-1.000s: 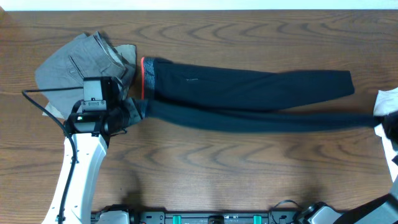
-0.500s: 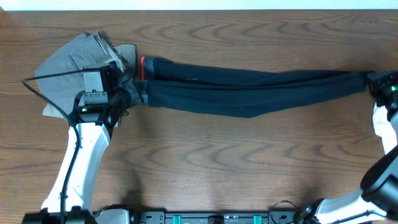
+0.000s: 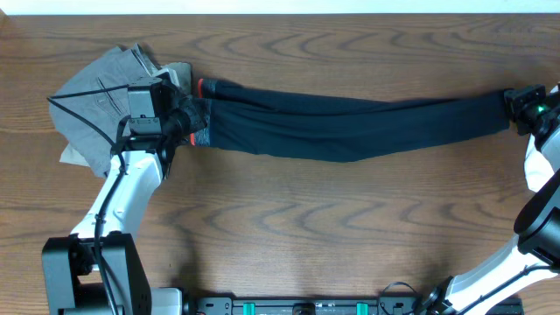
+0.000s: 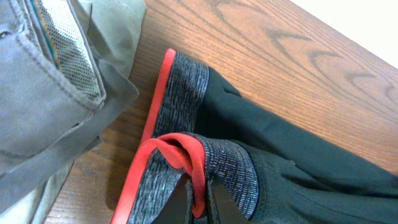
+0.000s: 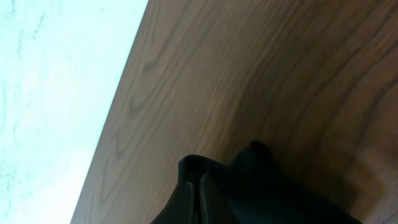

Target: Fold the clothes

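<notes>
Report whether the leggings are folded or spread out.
Folded once lengthwise, leg over leg, at full length: the leggings form one long dark strip, left gripper pinching the waistband, right gripper the upper leg's ankle end.

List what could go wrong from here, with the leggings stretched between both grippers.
1. The left gripper pinches just a small fold of the waistband; under tension the leggings may slip free.
2. The folded trousers lie right beside the waistband; the left arm could drag them.
3. The right gripper holds only the upper leg's end, and the legs overlap unevenly, so a fold may come out crooked.
</notes>
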`<move>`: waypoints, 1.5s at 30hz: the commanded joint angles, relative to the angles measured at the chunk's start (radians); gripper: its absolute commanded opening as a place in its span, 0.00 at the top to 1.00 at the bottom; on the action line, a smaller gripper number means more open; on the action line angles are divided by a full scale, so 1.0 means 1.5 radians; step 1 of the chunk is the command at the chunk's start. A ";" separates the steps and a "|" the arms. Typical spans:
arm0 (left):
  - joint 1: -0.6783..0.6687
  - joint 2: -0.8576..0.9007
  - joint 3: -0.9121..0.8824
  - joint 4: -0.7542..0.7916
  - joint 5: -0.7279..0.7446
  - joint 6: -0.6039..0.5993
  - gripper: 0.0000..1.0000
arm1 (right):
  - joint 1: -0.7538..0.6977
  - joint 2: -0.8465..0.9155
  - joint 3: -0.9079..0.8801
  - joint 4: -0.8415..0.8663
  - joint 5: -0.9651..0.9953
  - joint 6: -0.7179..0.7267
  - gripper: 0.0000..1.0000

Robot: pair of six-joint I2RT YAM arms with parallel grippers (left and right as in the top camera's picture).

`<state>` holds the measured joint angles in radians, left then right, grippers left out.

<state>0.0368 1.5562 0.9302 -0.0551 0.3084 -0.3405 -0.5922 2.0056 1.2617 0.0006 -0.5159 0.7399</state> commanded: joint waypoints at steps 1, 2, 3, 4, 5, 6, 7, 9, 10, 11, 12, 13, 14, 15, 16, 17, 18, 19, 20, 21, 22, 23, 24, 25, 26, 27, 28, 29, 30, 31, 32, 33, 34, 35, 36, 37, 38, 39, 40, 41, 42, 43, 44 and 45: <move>0.002 0.016 0.011 0.018 -0.004 -0.004 0.94 | 0.003 0.015 0.018 0.005 0.022 0.005 0.99; 0.002 0.017 0.011 0.022 -0.004 -0.004 0.94 | 0.003 0.017 0.018 0.005 0.022 0.005 0.99; 0.002 0.018 0.011 0.024 -0.008 -0.004 0.94 | 0.004 0.017 0.018 0.005 0.019 0.005 0.99; 0.002 0.018 0.011 0.025 -0.021 -0.004 0.94 | 0.006 0.017 0.018 0.001 0.020 0.005 0.99; 0.002 0.018 0.011 0.027 -0.034 -0.009 0.94 | 0.008 0.017 0.018 -0.004 0.022 0.005 0.99; 0.002 0.018 0.011 0.030 -0.046 -0.017 0.94 | 0.011 0.017 0.018 -0.005 0.023 0.005 0.99; 0.002 0.018 0.011 0.033 -0.050 -0.018 0.94 | 0.015 0.017 0.018 -0.006 0.029 0.005 0.99; 0.002 0.018 0.011 0.036 -0.050 -0.019 0.94 | 0.021 0.017 0.018 -0.008 0.049 0.005 0.89; 0.002 0.018 0.011 0.036 -0.050 -0.019 0.94 | 0.023 0.017 0.018 -0.008 0.056 0.005 0.76; 0.002 0.018 0.011 0.036 -0.050 -0.019 0.93 | 0.023 0.017 0.018 -0.008 0.063 0.004 0.66; 0.002 0.018 0.011 0.036 -0.050 -0.019 0.90 | 0.023 0.017 0.018 -0.007 0.063 0.002 0.60; 0.002 0.018 0.011 0.036 -0.049 -0.019 0.89 | 0.023 0.017 0.018 -0.007 0.062 -0.004 0.57; 0.002 0.018 0.011 0.036 -0.050 -0.019 0.86 | 0.022 0.017 0.018 -0.007 0.062 -0.012 0.54; 0.002 0.018 0.011 0.036 -0.050 -0.018 0.83 | 0.019 0.017 0.019 -0.007 0.062 -0.022 0.53; 0.002 0.018 0.011 0.035 -0.049 -0.019 0.83 | 0.017 0.017 0.018 -0.008 0.062 -0.032 0.52; 0.002 0.018 0.011 0.035 -0.049 -0.019 0.76 | 0.014 0.017 0.019 -0.011 0.056 -0.045 0.52; 0.002 0.017 0.011 0.035 -0.049 -0.018 0.67 | 0.011 0.017 0.019 -0.014 0.042 -0.061 0.52; 0.002 0.017 0.011 0.035 -0.049 -0.018 0.59 | 0.009 0.017 0.019 -0.017 0.021 -0.077 0.52; 0.002 0.017 0.011 0.033 -0.049 -0.018 0.54 | 0.007 0.017 0.019 -0.026 0.002 -0.088 0.52; 0.002 0.017 0.011 0.030 -0.049 -0.018 0.49 | 0.006 0.017 0.019 -0.038 -0.013 -0.100 0.53; 0.002 0.017 0.011 0.025 -0.049 -0.017 0.48 | 0.006 0.017 0.019 -0.047 -0.025 -0.113 0.53; 0.002 0.017 0.011 0.020 -0.048 -0.015 0.47 | 0.006 0.017 0.019 -0.061 -0.041 -0.134 0.53; 0.002 0.017 0.011 0.013 -0.048 -0.015 0.47 | 0.008 0.017 0.019 -0.073 -0.055 -0.151 0.54; 0.002 0.017 0.011 0.007 -0.037 -0.012 0.47 | 0.011 0.017 0.019 -0.085 -0.072 -0.173 0.54; 0.002 0.017 0.011 0.003 -0.022 -0.006 0.47 | 0.014 0.017 0.019 -0.092 -0.095 -0.205 0.55; 0.001 0.017 0.011 -0.003 -0.004 0.003 0.47 | 0.019 0.017 0.019 -0.102 -0.116 -0.241 0.56; 0.000 0.017 0.011 -0.010 0.007 0.010 0.47 | 0.025 0.017 0.019 -0.111 -0.132 -0.271 0.57; -0.003 0.017 0.011 -0.019 0.016 0.021 0.47 | 0.032 0.017 0.019 -0.114 -0.143 -0.297 0.59; -0.008 0.017 0.011 -0.030 0.018 0.029 0.48 | 0.043 0.017 0.018 -0.114 -0.154 -0.320 0.61; -0.013 0.017 0.011 -0.040 0.019 0.042 0.53 | 0.054 0.017 0.018 -0.119 -0.157 -0.332 0.68; -0.021 0.017 0.011 -0.051 0.019 0.056 0.61 | 0.066 0.017 0.018 -0.125 -0.158 -0.338 0.80; -0.030 0.017 0.011 -0.062 0.018 0.072 0.71 | 0.080 0.017 0.018 -0.134 -0.158 -0.339 0.87; -0.039 0.017 0.011 -0.072 0.017 0.086 0.80 | 0.096 0.017 0.018 -0.140 -0.158 -0.340 0.93; -0.048 0.017 0.011 -0.083 0.010 0.090 0.85 | 0.115 0.017 0.018 -0.148 -0.158 -0.340 0.98; -0.055 0.018 0.011 -0.094 0.008 0.097 0.92 | 0.136 0.017 0.018 -0.155 -0.158 -0.344 0.99; -0.061 0.018 0.011 -0.103 0.008 0.107 0.94 | 0.162 0.017 0.018 -0.164 -0.157 -0.349 0.99; -0.066 0.018 0.011 -0.113 0.004 0.114 0.94 | 0.186 0.017 0.018 -0.170 -0.157 -0.357 0.99; -0.068 0.019 0.011 -0.121 -0.006 0.115 0.94 | 0.206 0.017 0.018 -0.176 -0.154 -0.361 0.99; -0.071 0.021 0.011 -0.129 -0.018 0.115 0.94 | 0.233 0.017 0.018 -0.186 -0.141 -0.362 0.99; -0.071 0.024 0.011 -0.136 -0.027 0.115 0.94 | 0.256 0.017 0.018 -0.196 -0.128 -0.362 0.99; -0.071 0.029 0.011 -0.138 -0.030 0.117 0.94 | 0.280 0.017 0.018 -0.206 -0.113 -0.362 0.99; -0.070 0.036 0.011 -0.137 -0.030 0.117 0.94 | 0.303 0.017 0.018 -0.220 -0.089 -0.362 0.99; -0.070 0.043 0.011 -0.136 -0.030 0.117 0.94 | 0.326 0.017 0.018 -0.235 -0.058 -0.363 0.99; -0.070 0.052 0.011 -0.134 -0.030 0.121 0.94 | 0.348 0.017 0.018 -0.253 -0.024 -0.370 0.99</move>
<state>-0.0719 1.5925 0.9314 -0.2550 0.2890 -0.1955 -0.1490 2.0155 1.2762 -0.3412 -0.6708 0.2253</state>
